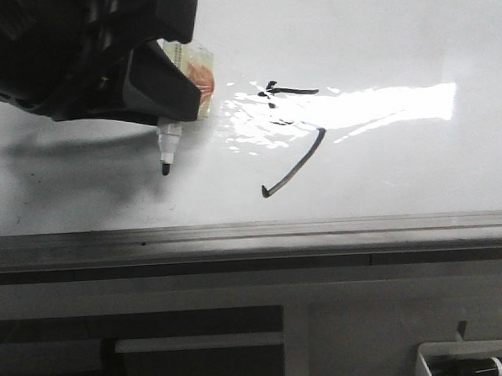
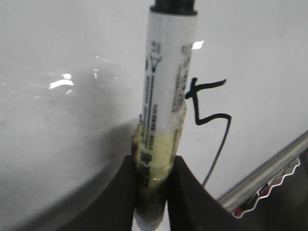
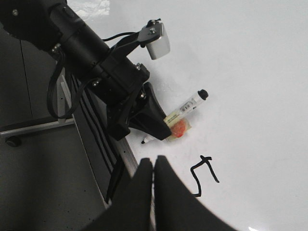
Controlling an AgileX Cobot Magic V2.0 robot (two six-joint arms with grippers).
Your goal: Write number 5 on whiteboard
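The whiteboard (image 1: 394, 29) is glossy white with a band of glare. The number 5 (image 1: 295, 90) is drawn on it in thin black strokes, a short top bar and a hooked lower stroke. It also shows in the left wrist view (image 2: 211, 116) and the right wrist view (image 3: 195, 181). My left gripper (image 1: 174, 87) is shut on a white marker (image 1: 166, 146) wrapped in yellowish tape. The marker's black tip points at the board left of the 5, apart from its strokes. The left wrist view shows the fingers (image 2: 187, 197) clamped on the marker barrel (image 2: 166, 86). My right gripper (image 3: 153, 166) is shut and empty, above the board's near edge.
A grey metal rail (image 1: 254, 238) edges the board's near side. A small white tray (image 1: 475, 361) with markers sits below it at the lower right. The left arm (image 3: 96, 62) reaches over the rail onto the board.
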